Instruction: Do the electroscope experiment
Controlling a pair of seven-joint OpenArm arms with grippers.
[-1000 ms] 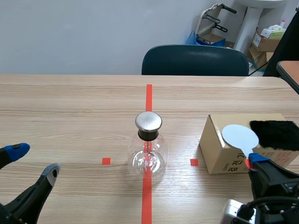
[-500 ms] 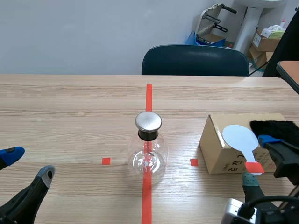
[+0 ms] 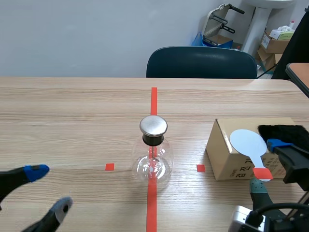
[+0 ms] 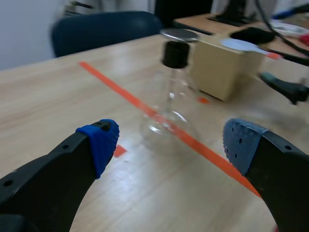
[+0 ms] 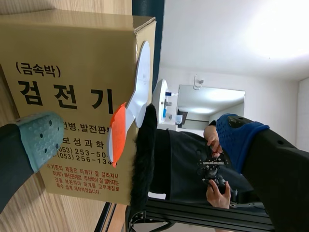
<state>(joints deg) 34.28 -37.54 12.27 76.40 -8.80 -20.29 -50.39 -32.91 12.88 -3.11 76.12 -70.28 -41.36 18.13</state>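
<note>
- The electroscope flask (image 3: 153, 154) stood upright near the middle of the table (image 3: 72, 111), a clear glass bulb with a black neck and a round metal cap (image 3: 153, 125) on top.
- Seen from the scene view, a cardboard box (image 3: 227, 154) sat at the flask's 3 o'clock, apart from it.
- A paddle (image 3: 248, 141) with a pale round blade lay on top of the box, and its orange handle (image 3: 263, 173) jutted past the box's near edge, toward 6 o'clock.
- A piece of black fur (image 3: 285, 139) lay on the box top at the blade's 3 o'clock, just beside it.
- The right gripper (image 3: 266, 165) was at about the flask's 4 o'clock, its fingers spread wide to either side of the orange handle.
- The right wrist view showed the handle (image 5: 117, 130) between that gripper's (image 5: 140, 137) pads with a gap on each side, so nothing was pinched; the fur (image 5: 144, 159) and the box (image 5: 72, 63) lay just behind it.
- The left gripper (image 3: 48, 189) was low at about the flask's 8 o'clock, well apart from it, fingers spread and holding nothing.
- In the left wrist view the flask (image 4: 169, 106) stood ahead of the parted fingers of that gripper (image 4: 171, 142), with the box (image 4: 217, 72) beyond it.
- A dark chair (image 3: 202, 62) stood past the table's far edge, at the flask's 12 to 1 o'clock.
</note>
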